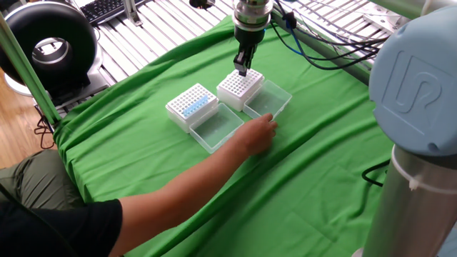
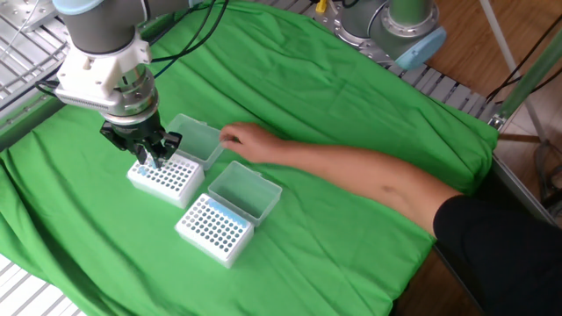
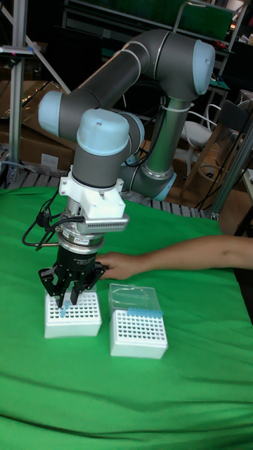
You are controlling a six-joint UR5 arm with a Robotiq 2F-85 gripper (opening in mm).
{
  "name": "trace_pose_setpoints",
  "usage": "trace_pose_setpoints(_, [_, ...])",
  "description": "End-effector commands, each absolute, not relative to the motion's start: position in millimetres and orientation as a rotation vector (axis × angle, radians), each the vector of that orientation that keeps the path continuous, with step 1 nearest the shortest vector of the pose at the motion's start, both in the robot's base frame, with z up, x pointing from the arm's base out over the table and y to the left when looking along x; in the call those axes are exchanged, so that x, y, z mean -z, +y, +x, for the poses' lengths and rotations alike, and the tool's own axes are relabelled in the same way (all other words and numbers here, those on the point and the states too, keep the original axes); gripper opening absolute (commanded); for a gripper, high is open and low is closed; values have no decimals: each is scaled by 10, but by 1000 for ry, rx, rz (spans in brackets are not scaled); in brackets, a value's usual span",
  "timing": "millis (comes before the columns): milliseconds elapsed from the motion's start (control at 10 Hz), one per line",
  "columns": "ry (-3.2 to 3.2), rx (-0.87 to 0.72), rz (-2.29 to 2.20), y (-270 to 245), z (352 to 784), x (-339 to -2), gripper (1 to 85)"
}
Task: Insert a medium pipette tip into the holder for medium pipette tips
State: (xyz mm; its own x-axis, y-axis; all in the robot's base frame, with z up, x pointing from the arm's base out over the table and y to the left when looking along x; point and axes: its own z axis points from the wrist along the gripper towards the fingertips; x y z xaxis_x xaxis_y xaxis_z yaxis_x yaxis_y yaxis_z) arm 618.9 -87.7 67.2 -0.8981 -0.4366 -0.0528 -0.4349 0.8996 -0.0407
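While the end effector [image 3: 65, 304] hangs directly over the holder for medium pipette tips [image 2: 166, 180], its fingers are drawn narrow around a pale blue pipette tip [image 3: 62, 310] whose point sits at or just inside a hole near the holder's corner. How deep it has gone cannot be told. This holder is the one farther from the seated person, with its clear lid [image 1: 269, 99] folded open beside it. A person's hand [image 1: 258, 131] rests against that lid, seemingly steadying the holder. A second rack [image 1: 191, 104] stands just beside the holder, on the green cloth [image 2: 351, 105] over the counter, a few blue tips showing in its grid. Judging by this, the tip is aligned and partly lowered; seating it fully and letting go appear to remain.
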Motion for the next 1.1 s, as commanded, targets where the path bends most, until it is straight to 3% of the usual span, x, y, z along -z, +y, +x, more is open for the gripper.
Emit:
trace_pose_setpoints(0, [2996,27,-668,-850,6205,-666,317])
trace_pose_setpoints(1000, [2980,-2,-610,-781,6270,-659,183])
